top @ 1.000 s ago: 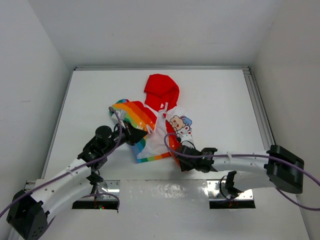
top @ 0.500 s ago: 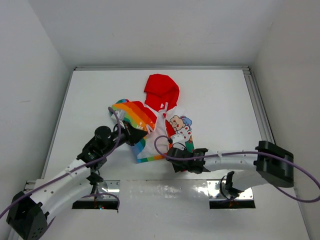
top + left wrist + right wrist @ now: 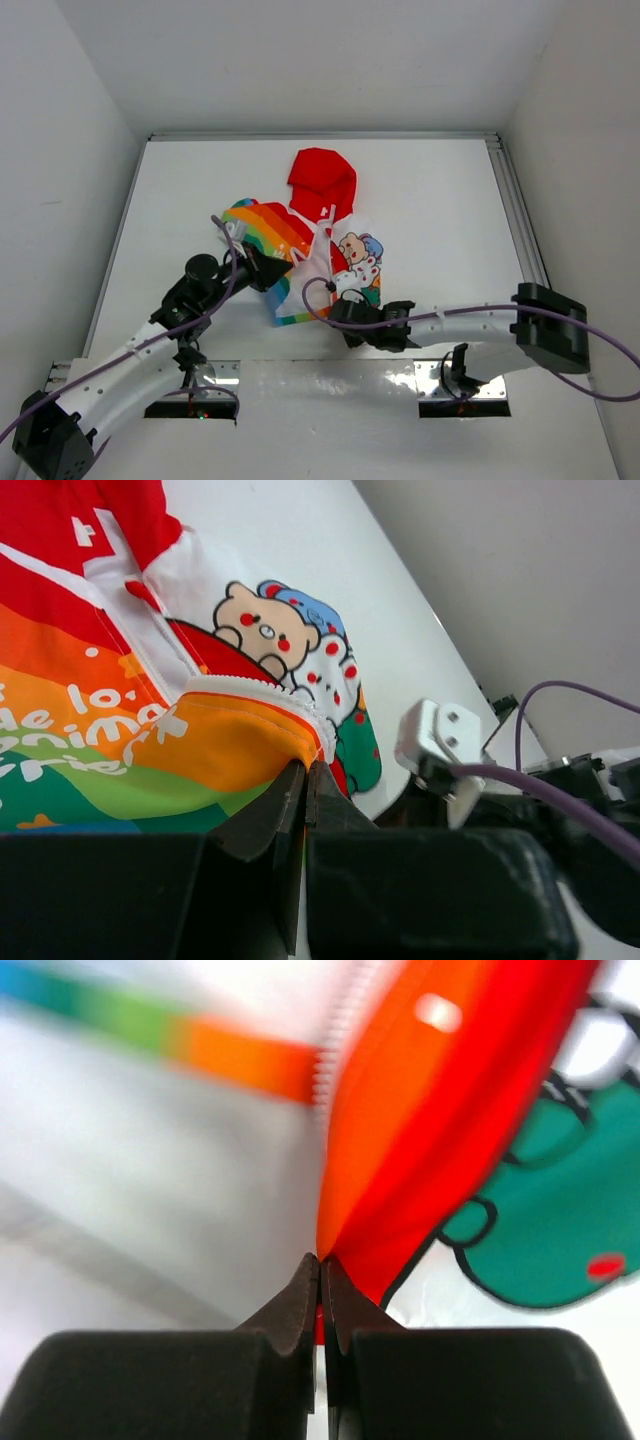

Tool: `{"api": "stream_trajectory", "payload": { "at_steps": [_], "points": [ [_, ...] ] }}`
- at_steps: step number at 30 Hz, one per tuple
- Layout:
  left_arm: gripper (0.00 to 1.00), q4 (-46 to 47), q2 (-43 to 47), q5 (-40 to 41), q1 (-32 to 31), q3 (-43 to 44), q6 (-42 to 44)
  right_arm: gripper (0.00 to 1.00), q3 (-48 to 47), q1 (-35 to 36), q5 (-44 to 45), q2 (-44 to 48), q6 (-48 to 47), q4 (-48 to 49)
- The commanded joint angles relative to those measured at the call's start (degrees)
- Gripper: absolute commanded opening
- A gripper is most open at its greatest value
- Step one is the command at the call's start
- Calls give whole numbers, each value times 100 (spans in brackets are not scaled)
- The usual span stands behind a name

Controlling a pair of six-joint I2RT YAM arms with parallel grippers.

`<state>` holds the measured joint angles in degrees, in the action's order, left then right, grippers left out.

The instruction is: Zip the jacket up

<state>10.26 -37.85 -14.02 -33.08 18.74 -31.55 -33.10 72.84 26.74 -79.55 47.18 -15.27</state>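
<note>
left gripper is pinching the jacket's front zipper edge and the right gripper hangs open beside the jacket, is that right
Not quite. The right gripper is not open: its jaws are shut on the red edge of the jacket, as the right wrist view shows. The left gripper is pinching the jacket's front zipper edge.

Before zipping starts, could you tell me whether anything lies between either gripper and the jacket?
Nothing visible does. The left gripper is shut on the orange front zipper edge of the jacket, and the right gripper is shut on its red front edge; both touch the fabric directly.
</note>
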Motion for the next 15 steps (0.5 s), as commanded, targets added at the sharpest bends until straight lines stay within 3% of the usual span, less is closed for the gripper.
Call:
{"api": "stream_trajectory", "payload": {
  "at_steps": [1, 4, 6, 9, 15],
  "points": [
    [0, -32, 67, 163, -67, 243, 78, 0, -223, 125, -1825, 710, -393, 944],
    [0, -51, 128, 251, -58, 270, 62, 0, 127, 82, -3327, 1186, -166, 1885],
    [0, -94, 76, 242, -58, 331, 53, 0, 617, -102, -3596, 1459, 36, 2262],
    [0, -51, 32, 172, -58, 315, 44, 0, 1461, -1015, -4097, 1250, 678, 2730],
    [0, -138, 58, 189, -67, 349, 35, 13, 1158, -1228, -2465, 932, 398, 1203]
  ]
}}
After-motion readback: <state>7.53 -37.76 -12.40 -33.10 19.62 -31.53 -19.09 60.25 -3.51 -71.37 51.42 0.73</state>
